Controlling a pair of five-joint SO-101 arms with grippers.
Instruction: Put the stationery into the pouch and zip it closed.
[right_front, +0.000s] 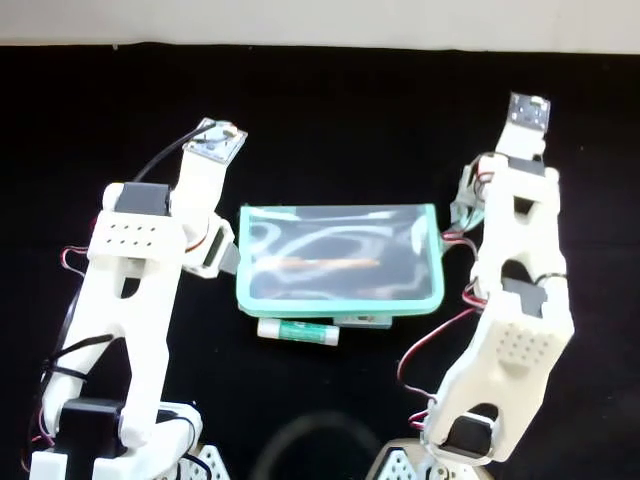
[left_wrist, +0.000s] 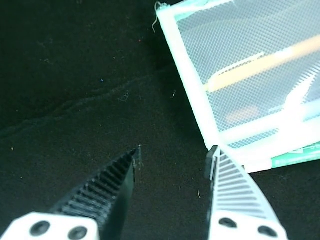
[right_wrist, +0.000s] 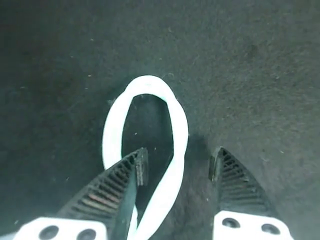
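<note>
The clear mesh pouch (right_front: 340, 262) with a teal border lies flat mid-table, a pencil (right_front: 320, 264) inside it. A green-and-white stick (right_front: 298, 331) lies on the cloth against the pouch's near edge. My left gripper (right_front: 228, 258) sits at the pouch's left end. In the left wrist view it (left_wrist: 172, 157) is open, low over the cloth, with one fingertip (left_wrist: 216, 159) at the corner of the pouch (left_wrist: 250, 75). My right gripper (right_front: 458, 215) is at the pouch's right end. It (right_wrist: 177, 162) is open, with a white cord loop (right_wrist: 180, 130) lying between its fingers.
Black cloth (right_front: 330, 130) covers the table, and a pale wall edge (right_front: 320, 20) runs along the back. A small pale item (right_front: 362, 321) pokes out from under the pouch's near edge. Both arm bases stand at the front.
</note>
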